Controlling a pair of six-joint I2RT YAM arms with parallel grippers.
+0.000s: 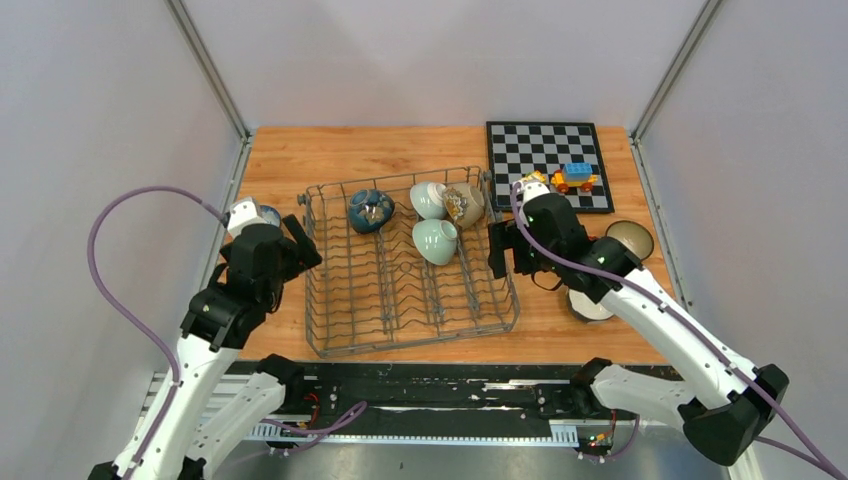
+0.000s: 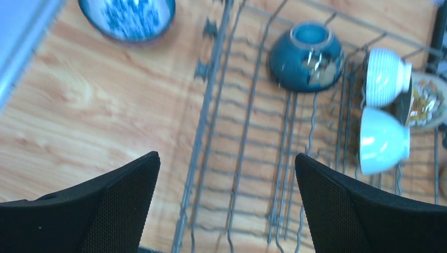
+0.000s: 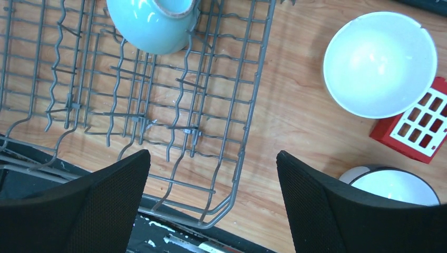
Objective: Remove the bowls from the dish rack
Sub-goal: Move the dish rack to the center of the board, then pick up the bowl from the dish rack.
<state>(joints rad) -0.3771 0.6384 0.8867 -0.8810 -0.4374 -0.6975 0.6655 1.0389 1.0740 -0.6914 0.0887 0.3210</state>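
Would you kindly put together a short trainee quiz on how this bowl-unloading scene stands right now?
1. True or false: the dark teal bowl lies inside the dish rack.
2. How many bowls are in the rack? A) two B) four C) six
3. Short answer: what do the left gripper and right gripper hold?
Key: 1 true; 2 B; 3 nothing, both sets of jaws stand open.
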